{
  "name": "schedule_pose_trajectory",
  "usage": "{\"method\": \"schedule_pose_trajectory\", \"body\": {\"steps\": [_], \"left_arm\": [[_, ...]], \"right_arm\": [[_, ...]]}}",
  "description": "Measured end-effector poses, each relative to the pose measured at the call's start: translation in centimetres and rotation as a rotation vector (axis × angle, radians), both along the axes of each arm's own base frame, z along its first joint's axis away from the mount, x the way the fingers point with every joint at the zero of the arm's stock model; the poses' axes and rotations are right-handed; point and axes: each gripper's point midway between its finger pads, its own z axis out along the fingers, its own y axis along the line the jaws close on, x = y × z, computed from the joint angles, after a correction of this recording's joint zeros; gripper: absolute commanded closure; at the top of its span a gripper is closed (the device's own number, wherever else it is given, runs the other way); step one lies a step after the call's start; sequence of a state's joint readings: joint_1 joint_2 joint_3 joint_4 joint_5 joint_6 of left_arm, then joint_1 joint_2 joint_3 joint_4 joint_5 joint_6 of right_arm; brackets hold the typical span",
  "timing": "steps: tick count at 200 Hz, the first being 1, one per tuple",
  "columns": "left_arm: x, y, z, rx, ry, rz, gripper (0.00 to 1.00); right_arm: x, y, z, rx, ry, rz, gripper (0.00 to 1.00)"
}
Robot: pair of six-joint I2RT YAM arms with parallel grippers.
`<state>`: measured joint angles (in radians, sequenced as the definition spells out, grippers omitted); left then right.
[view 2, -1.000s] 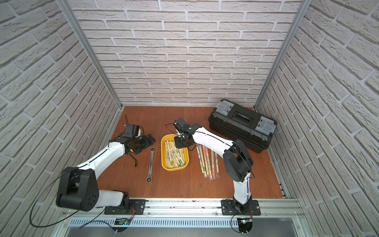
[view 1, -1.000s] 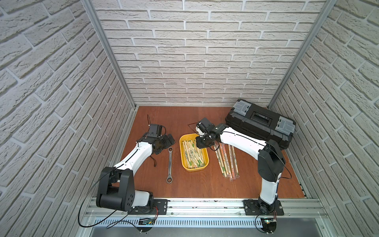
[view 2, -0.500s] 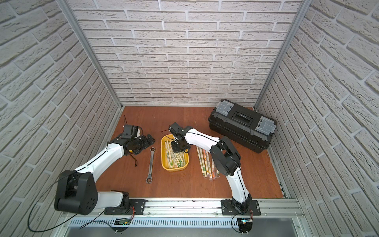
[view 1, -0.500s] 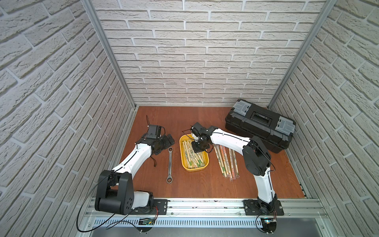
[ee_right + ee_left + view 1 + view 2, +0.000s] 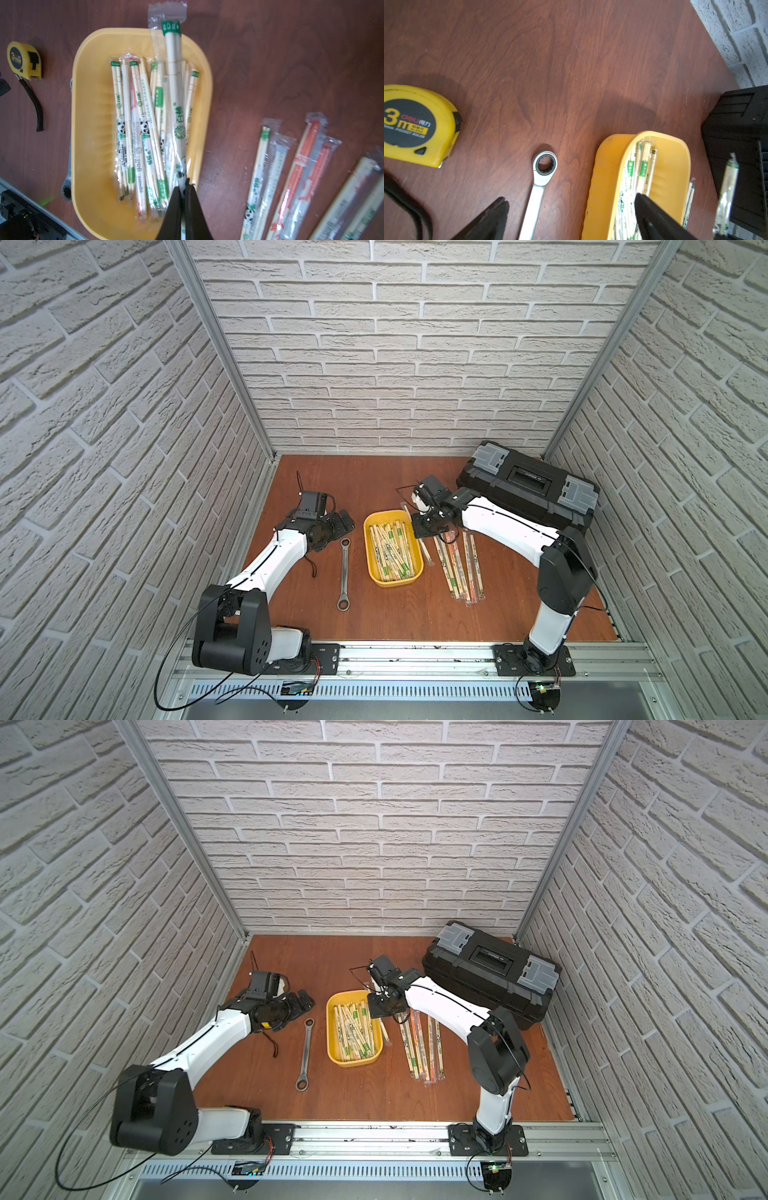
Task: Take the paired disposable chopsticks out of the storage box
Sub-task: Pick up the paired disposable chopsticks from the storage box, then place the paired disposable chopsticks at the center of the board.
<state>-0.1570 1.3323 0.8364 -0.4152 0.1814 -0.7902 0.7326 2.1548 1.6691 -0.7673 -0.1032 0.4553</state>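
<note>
The yellow storage box [image 5: 392,581] sits mid-table, with several sleeved chopstick pairs [image 5: 392,547] lying lengthwise in it. My right gripper [image 5: 184,185] is shut on one green-printed pair [image 5: 175,93], which is raised over the box's right side and reaches past its far rim. In both top views this gripper [image 5: 422,526] [image 5: 380,1006] hangs at the box's far right corner. Several more pairs [image 5: 457,568] lie on the table right of the box. My left gripper [image 5: 571,200] stands open and empty by the box's far left corner [image 5: 345,519].
A silver wrench [image 5: 344,572] lies left of the box, its ring end [image 5: 544,166] between my left fingers. A yellow tape measure [image 5: 415,124] lies further left. The big black toolbox [image 5: 528,485] stands at the back right, behind the right arm.
My right gripper dipped left over the box, closed on a chopstick pair, and has come back right with the pair raised. The left arm has barely moved.
</note>
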Motion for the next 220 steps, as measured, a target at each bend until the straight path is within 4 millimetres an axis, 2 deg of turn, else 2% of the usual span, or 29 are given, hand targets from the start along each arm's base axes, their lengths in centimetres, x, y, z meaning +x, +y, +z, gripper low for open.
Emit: {"method": "schedule_pose_trajectory", "body": {"steps": [70,111,149,170,188,220], "left_arm": [[0.0,-0.1,0.1,-0.004,-0.003,-0.002,0.02],[0.0,-0.1,0.1,-0.006,-0.003,-0.004,0.02],[0.0,-0.2,0.1,-0.007,-0.003,-0.005,0.02],[0.2,-0.2,0.3,-0.008,-0.008,-0.007,0.02],[0.3,-0.4,0.5,-0.007,-0.015,-0.014,0.02],[0.6,-1.0,1.2,-0.008,-0.031,-0.030,0.02]], "right_arm": [[0.1,0.0,0.5,0.009,-0.006,-0.002,0.89],[0.4,-0.3,3.2,0.042,-0.051,-0.012,0.91],[1.0,-1.4,6.1,0.078,-0.100,-0.044,0.94],[1.1,-2.7,7.5,0.091,-0.122,-0.069,0.94],[0.9,-4.5,8.4,0.093,-0.138,-0.100,0.94],[0.0,-9.9,9.0,0.070,-0.154,-0.195,0.95]]}}
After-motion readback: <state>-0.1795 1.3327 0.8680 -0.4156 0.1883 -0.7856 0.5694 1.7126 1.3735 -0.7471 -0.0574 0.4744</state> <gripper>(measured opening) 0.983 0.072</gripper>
